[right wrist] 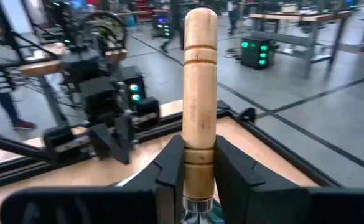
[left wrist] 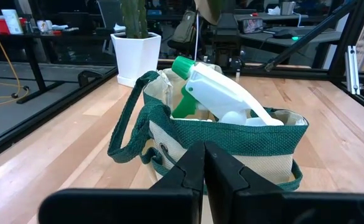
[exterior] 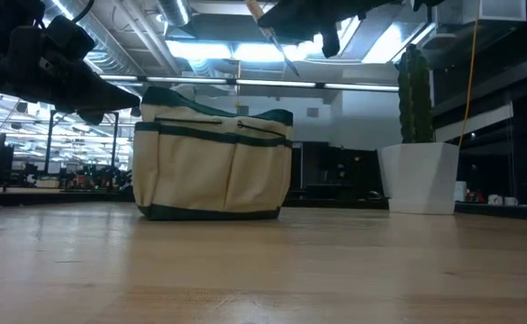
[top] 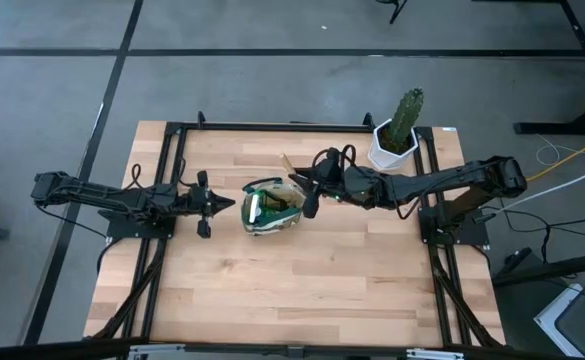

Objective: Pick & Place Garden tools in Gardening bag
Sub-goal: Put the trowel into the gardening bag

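Gardening bag (top: 272,208) already holds your spray bottle (left wrist: 228,99); right gripper (right wrist: 199,165) clamps the wooden-handled fork (right wrist: 200,93) above it, left gripper (left wrist: 205,163) waits, jaws closed.

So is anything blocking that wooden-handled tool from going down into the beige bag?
Nothing visible blocks it. The right gripper holds the pale wooden-handled tool above the beige, green-trimmed fabric bag, though a white-and-green spray bottle already fills part of the opening.
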Controlling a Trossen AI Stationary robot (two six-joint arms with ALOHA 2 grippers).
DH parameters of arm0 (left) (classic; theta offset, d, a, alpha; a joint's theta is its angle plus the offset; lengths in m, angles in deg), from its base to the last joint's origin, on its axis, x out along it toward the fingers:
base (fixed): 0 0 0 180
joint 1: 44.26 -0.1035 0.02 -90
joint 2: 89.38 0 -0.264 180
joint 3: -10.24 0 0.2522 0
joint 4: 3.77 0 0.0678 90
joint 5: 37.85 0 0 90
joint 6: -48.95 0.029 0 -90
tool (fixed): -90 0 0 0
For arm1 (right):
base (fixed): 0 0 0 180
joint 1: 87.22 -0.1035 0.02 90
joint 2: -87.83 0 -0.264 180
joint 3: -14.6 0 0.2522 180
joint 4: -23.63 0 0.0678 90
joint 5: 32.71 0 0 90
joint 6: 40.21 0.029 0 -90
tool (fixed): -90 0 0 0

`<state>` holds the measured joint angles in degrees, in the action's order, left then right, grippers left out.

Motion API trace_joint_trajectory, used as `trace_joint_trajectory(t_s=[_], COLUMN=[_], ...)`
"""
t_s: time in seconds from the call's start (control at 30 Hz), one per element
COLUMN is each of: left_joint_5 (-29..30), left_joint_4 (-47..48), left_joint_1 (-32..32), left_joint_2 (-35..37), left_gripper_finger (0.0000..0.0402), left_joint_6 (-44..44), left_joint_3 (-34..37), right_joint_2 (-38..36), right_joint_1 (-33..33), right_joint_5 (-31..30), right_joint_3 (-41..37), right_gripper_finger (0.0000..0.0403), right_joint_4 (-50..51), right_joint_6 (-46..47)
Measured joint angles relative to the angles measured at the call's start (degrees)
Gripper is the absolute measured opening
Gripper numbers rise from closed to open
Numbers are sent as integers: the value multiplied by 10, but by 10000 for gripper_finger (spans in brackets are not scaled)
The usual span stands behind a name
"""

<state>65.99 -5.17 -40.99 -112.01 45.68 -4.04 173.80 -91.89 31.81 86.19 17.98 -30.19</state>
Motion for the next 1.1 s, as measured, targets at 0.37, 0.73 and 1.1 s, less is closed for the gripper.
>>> trace_joint_trajectory(t_s=[0.37, 0.73, 1.1], left_joint_5=[0, 0, 0], left_joint_4=[0, 0, 0], left_joint_1=[0, 0, 0], left_joint_2=[0, 0, 0], left_gripper_finger=[4, 4, 4], left_joint_6=[0, 0, 0], left_joint_3=[0, 0, 0], right_joint_2=[0, 1, 66], right_joint_1=[-4, -2, 12], right_joint_5=[51, 83, 143], right_joint_3=[0, 0, 1], right_gripper_finger=[66, 66, 66], right_joint_4=[-16, -25, -67], right_joint_6=[0, -39, -128])
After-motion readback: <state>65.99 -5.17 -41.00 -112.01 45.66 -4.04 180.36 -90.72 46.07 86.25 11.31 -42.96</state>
